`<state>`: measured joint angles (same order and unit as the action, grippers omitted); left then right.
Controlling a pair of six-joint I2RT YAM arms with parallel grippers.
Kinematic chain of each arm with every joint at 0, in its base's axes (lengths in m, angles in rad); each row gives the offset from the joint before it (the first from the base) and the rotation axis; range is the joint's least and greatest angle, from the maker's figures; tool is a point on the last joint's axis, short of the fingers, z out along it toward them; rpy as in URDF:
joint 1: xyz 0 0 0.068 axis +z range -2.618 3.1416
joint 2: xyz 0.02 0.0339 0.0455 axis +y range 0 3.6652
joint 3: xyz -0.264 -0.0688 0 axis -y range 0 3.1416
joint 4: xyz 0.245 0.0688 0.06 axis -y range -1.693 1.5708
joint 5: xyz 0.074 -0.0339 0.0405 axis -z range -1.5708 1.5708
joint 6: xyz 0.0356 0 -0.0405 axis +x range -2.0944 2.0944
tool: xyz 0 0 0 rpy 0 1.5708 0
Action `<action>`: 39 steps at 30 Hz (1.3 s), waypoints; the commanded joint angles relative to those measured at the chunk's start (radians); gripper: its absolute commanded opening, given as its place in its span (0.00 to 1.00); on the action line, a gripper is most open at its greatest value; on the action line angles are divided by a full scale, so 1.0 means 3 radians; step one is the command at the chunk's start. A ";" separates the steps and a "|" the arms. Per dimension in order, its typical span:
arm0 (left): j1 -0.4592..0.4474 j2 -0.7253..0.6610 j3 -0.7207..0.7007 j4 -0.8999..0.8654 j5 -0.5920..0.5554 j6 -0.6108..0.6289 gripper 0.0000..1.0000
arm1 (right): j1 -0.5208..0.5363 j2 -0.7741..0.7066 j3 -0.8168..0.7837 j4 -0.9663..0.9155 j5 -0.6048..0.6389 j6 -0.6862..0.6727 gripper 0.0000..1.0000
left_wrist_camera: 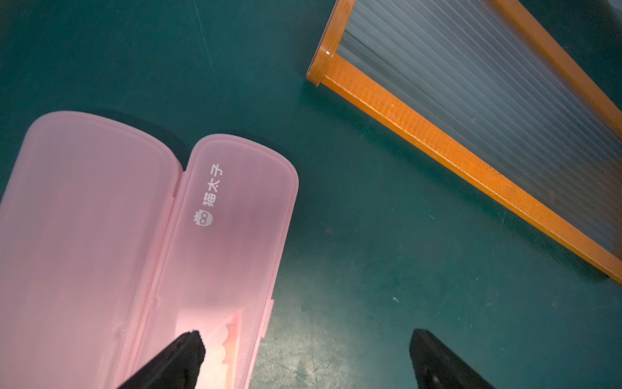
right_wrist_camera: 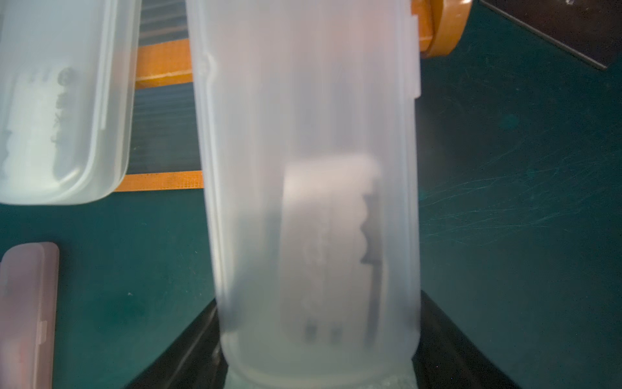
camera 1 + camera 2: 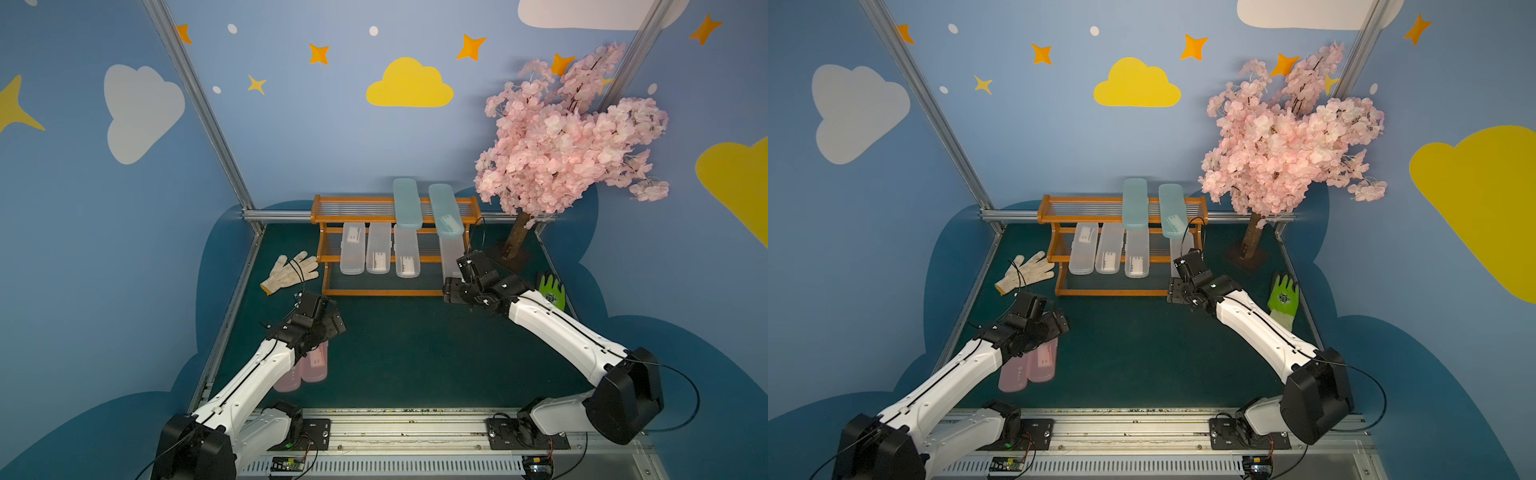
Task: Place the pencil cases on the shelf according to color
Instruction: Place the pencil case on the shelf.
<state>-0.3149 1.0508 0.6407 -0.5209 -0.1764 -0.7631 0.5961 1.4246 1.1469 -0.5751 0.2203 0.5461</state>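
Frosted clear-white slim plastic pencil case (image 2: 303,134) sits pinched by its rounded end in the right gripper (image 2: 318,343), stretching ahead over the orange-brown wooden shelf (image 2: 161,180). It is probably light, stiff and slick, so hold it across its narrow width. The left gripper (image 1: 306,357) hangs spread, one finger over a pink translucent case (image 1: 229,235).

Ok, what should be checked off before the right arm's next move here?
1. Right claw gripping the fourth clear case: ok, jaws against both its sides.
2. That case seated on the shelf middle tier: cannot tell; it's at the right end, beside three clear cases.
3. Blue cases on the top tier: ok, both.
4. Left claw open: ok, by the pink cases.
5. Pink cases shelved: not ok, both lie on the green mat.
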 commanded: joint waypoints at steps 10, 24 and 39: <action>0.0000 0.0116 0.0040 -0.0003 -0.0092 0.0066 1.00 | -0.0011 0.0540 0.0563 0.0173 0.0091 0.0194 0.49; 0.0002 0.0141 0.0054 -0.0012 -0.0072 0.0094 1.00 | -0.0018 0.0996 0.0999 0.0099 0.0160 0.0166 0.52; 0.0105 0.0042 0.0120 -0.0298 -0.0294 0.0074 1.00 | 0.0034 0.0944 0.1078 -0.0180 0.0089 0.0106 0.96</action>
<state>-0.2962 1.0805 0.6540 -0.5667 -0.2390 -0.7441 0.5980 1.7313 1.4662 -0.5983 0.2459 0.5838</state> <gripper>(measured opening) 0.998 0.959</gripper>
